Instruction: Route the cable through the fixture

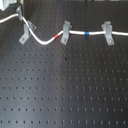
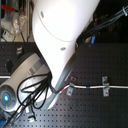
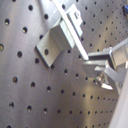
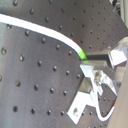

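In the first exterior view, the white cable comes in from the left edge and dips past the diagonal grey fixture. Its red band lies just before the middle clip and its blue band about midway between the middle and right clips. My gripper is at the top left, just above the fixture, shut on the cable. In the second wrist view the cable ends between the fingers, with the fixture close beside them. In the first wrist view the cable lies against the fixture's top; whether it sits between the prongs I cannot tell.
Two straight-facing grey clips hold the cable on the black perforated board. In the second exterior view the white arm and its black hoses hide the left of the board, and the clips and blue band show.
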